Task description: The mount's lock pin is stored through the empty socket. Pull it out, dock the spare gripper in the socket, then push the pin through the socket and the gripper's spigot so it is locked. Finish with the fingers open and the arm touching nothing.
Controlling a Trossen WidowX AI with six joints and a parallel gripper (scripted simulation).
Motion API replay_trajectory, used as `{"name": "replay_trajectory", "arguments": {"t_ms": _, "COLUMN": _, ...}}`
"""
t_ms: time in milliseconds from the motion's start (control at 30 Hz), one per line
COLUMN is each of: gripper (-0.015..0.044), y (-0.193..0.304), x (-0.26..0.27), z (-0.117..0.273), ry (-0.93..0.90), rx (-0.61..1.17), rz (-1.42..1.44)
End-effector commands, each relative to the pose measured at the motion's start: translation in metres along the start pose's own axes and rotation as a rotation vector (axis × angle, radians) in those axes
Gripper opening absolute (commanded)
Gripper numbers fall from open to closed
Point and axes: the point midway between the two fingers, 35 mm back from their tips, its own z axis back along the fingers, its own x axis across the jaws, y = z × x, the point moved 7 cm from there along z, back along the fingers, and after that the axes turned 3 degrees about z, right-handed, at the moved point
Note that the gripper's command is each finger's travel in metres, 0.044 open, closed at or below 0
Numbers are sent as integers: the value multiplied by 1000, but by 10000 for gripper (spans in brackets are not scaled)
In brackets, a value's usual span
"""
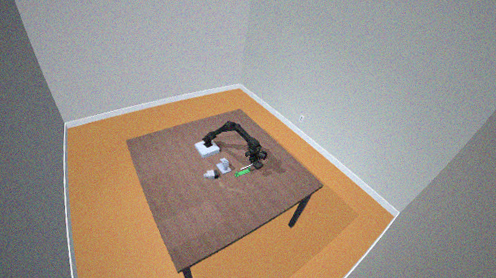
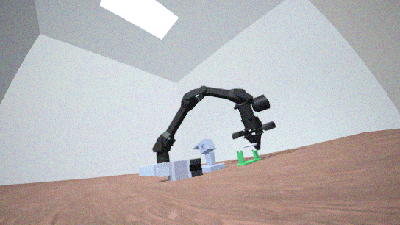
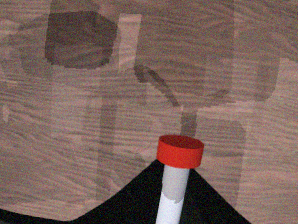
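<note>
The white lock pin [image 1: 246, 167] [image 2: 248, 145] [image 3: 171, 207] with its red head is held roughly level in my gripper [image 1: 256, 164] [image 2: 258, 146] [image 3: 169, 168], which is shut on it. The gripper points down. The pin is just above the green two-post cradle [image 1: 242, 173] [image 2: 250, 162]; contact cannot be told. The pale blue mount [image 1: 223, 168] [image 2: 209, 159] stands upright on its base, with its socket head on top, clear of the pin. The pale spare gripper [image 1: 209, 174] [image 2: 180, 170] with dark fingers lies on the table beside the mount.
The arm's pale base block [image 1: 202, 151] [image 2: 147, 170] sits behind the mount on the brown table [image 1: 192, 218] [image 2: 110, 202]. The arm arches from it high over to the cradle side. The wrist view shows wood grain and shadows beyond the pin head.
</note>
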Motion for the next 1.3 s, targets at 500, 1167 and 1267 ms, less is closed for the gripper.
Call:
{"name": "replay_trajectory", "arguments": {"t_ms": 500, "gripper": 0, "y": 3, "x": 0, "z": -15, "ry": 1, "rx": 0, "rz": -3}}
{"name": "replay_trajectory", "arguments": {"t_ms": 1167, "gripper": 200, "y": 0, "x": 2, "z": 8, "ry": -11, "rx": 5, "rz": -2}}
{"name": "replay_trajectory", "arguments": {"t_ms": 1267, "gripper": 200, "y": -2, "x": 2, "z": 16, "ry": -14, "rx": 6, "rz": -3}}
